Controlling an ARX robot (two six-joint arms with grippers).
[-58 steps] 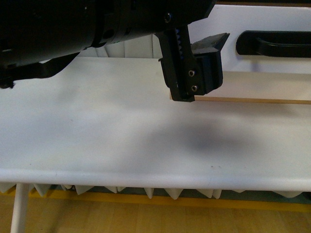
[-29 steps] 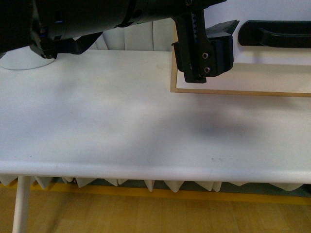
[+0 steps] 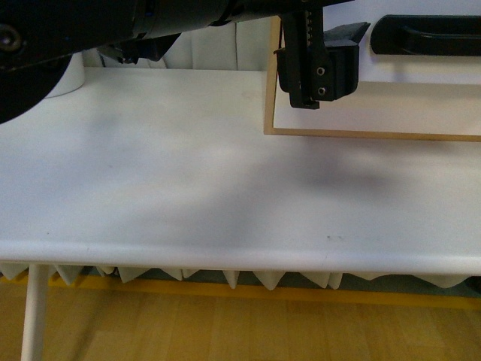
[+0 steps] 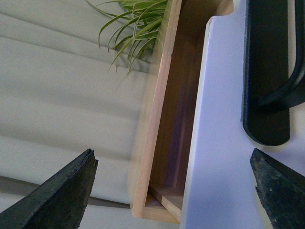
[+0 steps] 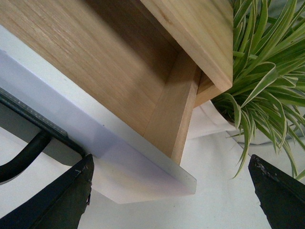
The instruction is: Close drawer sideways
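The drawer (image 3: 421, 90) has a white front and a long black bar handle (image 3: 428, 34). It sits at the back right in a light-wood cabinet (image 3: 267, 83). My left gripper (image 3: 319, 69) is open in front of the drawer's left end, beside the handle. In the left wrist view the white front (image 4: 219, 143) stands out from the cabinet's wooden side (image 4: 152, 119), with the handle (image 4: 267, 71) and top notch (image 4: 223, 8) showing between my open left gripper (image 4: 171, 160). My right gripper (image 5: 170, 162) is open at the front's other end (image 5: 119, 167), near its wooden side (image 5: 176, 109).
The white table (image 3: 188, 188) runs across the front, its near edge (image 3: 225, 263) over a wooden floor. A white round object (image 3: 71, 79) stands at the back left. A green spider plant (image 5: 267, 71) in a white pot stands right of the cabinet and also shows in the left wrist view (image 4: 138, 19).
My left arm has moved a little farther away from me, bringing the open gripper closer to the drawer's left end.
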